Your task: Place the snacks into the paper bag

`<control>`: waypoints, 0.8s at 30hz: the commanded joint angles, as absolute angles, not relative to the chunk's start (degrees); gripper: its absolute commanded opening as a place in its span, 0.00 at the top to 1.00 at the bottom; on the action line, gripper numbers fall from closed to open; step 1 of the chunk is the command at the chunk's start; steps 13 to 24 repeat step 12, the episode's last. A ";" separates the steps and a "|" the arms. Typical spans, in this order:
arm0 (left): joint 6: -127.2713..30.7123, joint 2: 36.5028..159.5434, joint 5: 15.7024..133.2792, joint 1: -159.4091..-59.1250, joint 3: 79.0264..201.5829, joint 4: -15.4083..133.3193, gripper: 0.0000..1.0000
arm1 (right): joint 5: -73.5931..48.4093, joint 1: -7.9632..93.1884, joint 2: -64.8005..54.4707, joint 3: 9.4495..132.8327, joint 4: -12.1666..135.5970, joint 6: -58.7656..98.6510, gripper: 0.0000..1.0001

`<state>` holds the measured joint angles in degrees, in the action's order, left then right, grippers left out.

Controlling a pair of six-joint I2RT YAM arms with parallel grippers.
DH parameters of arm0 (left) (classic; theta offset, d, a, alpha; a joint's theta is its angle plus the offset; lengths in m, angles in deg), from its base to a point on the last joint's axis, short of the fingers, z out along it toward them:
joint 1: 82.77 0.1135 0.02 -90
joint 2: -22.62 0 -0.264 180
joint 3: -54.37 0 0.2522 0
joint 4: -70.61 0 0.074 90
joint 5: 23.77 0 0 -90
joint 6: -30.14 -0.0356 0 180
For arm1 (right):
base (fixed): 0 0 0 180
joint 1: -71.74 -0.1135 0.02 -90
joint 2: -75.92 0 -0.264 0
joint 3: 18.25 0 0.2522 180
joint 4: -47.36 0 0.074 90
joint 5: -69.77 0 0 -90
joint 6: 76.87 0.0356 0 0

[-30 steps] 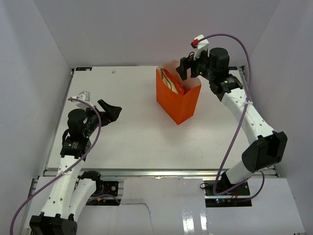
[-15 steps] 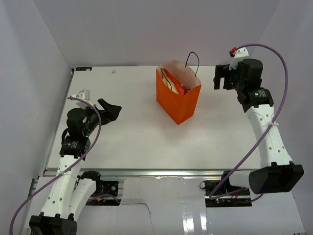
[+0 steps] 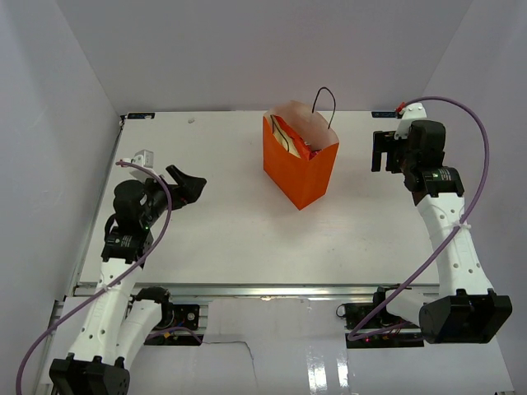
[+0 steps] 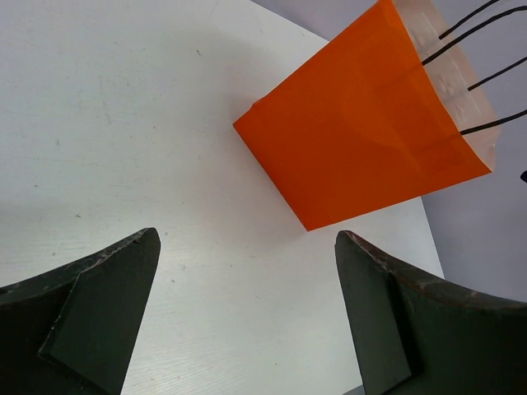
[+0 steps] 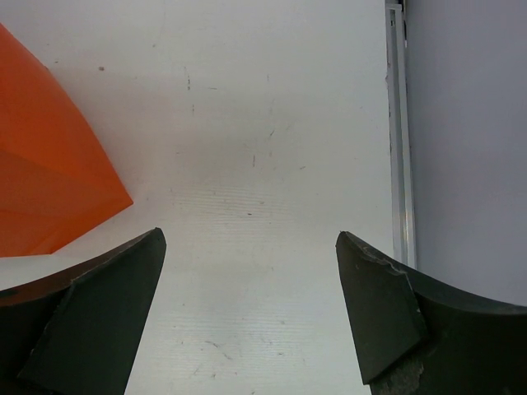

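Note:
The upright orange paper bag (image 3: 300, 164) stands at the back middle of the table, black loop handle up. Through its open top a bit of red-orange chip bag (image 3: 306, 151) and pale lining show; the other snacks are hidden. The bag also shows in the left wrist view (image 4: 362, 132) and at the left edge of the right wrist view (image 5: 45, 177). My left gripper (image 3: 188, 184) is open and empty at the left side of the table, pointing toward the bag. My right gripper (image 3: 380, 151) is open and empty, right of the bag, over bare table.
The white table (image 3: 222, 230) has an aluminium rail along its right edge (image 5: 398, 140). White walls enclose the back and both sides. A small white bracket (image 3: 142, 156) sits by the left arm.
My right gripper has pulled away from over the bag's mouth, moving right and down to the table's right side. The left arm has not moved.

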<state>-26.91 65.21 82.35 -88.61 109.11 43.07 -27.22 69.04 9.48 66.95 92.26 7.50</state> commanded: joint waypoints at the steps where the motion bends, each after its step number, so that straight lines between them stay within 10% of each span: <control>1: -26.99 62.88 82.93 -88.74 109.53 42.18 0.02 | -26.47 69.01 10.35 67.84 88.98 6.10 0.10; 24: -27.08 60.85 82.40 -88.74 109.53 39.89 0.02 | -26.83 68.93 11.58 67.14 86.43 8.20 0.10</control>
